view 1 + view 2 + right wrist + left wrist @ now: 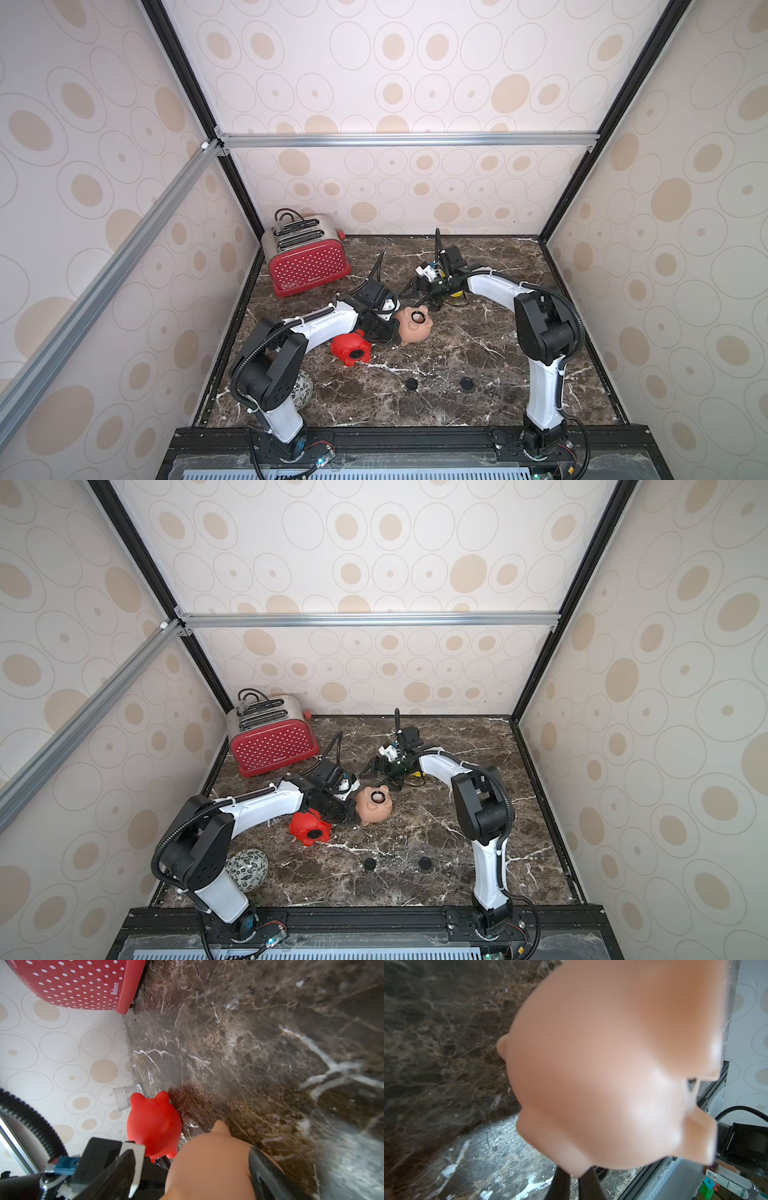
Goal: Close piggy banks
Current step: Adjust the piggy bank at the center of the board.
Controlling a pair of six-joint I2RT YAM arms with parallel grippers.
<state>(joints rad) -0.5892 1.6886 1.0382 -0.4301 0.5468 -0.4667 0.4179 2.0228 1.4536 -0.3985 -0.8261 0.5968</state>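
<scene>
Pinching peach-pink pig (612, 1074), left tool (576, 1176) clamps tight.

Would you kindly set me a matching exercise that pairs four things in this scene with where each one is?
Things:
1. peach-pink plastic pig
2. red polka-dot toaster
3. black-and-white patterned ball
4. two small black round discs

Places:
A. far left corner of the marble table
B. lying loose near the front middle
C. gripped by the left gripper
D. near the front left corner

Pairs: 1-C, 2-A, 3-D, 4-B
</scene>
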